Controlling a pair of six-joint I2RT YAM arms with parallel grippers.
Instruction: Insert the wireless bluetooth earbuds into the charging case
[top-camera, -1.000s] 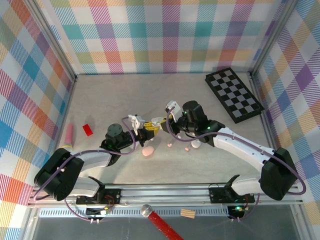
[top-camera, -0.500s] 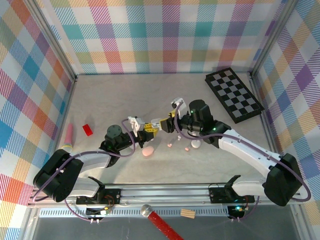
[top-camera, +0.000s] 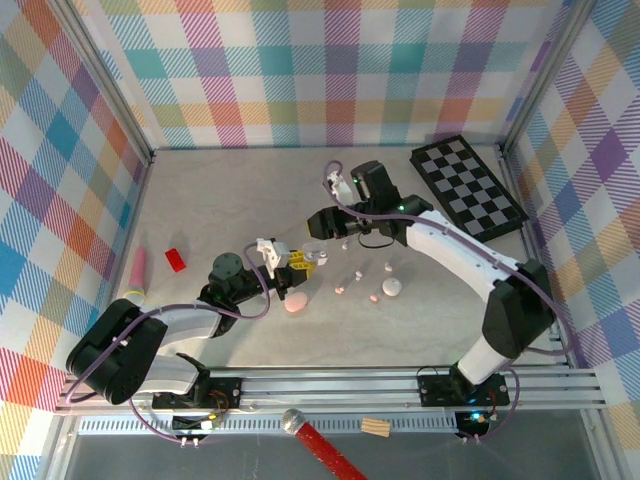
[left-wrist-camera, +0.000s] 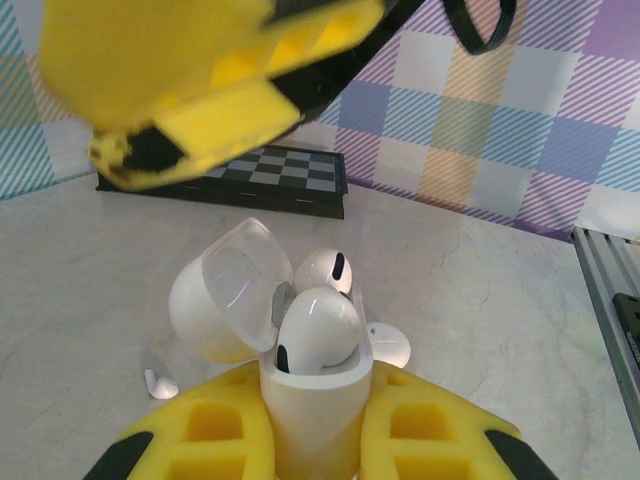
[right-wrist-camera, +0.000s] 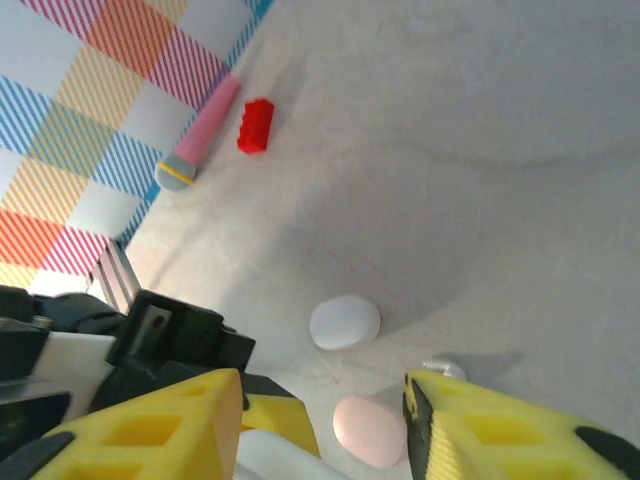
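While your left gripper (left-wrist-camera: 315, 445) clamps the glossy white charging case (left-wrist-camera: 312, 400), two rounded earbuds (left-wrist-camera: 318, 330) sit inside. Your right gripper (right-wrist-camera: 322, 400) hangs parted, empty.

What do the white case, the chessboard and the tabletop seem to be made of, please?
The case looks like glossy moulded plastic, going by the soft highlights on its open lid and its smooth rounded walls. The chessboard looks rigid with a matte black-and-grey printed face; wood, board or plastic cannot be told. The tabletop is pale, matte and faintly veined like marble, possibly printed laminate.
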